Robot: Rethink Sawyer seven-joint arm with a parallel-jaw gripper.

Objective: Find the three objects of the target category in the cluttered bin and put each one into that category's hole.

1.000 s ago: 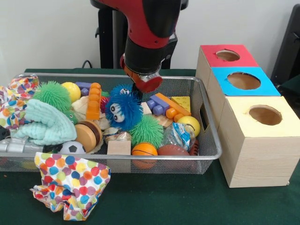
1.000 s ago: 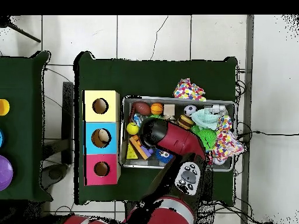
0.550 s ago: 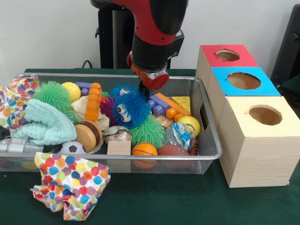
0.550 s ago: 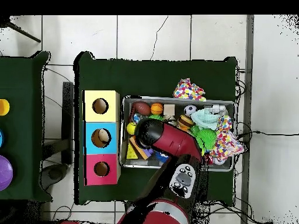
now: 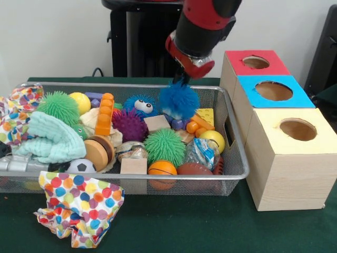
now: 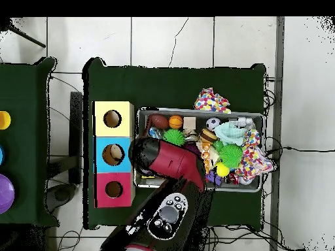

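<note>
You are now lifting the fuzzy blue ball, pinched in the gripper, off the other toys in the wire mesh bin toward the holes.

Green table, wire bin, three boxes, spotted cloth

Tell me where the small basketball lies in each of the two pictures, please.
Front view: the basketball lies at the bin's near wall, just below the green spiky ball.
Overhead view: the basketball lies at the bin's top edge, right of the brown football.
Shared landmark: the yellow box.
</note>
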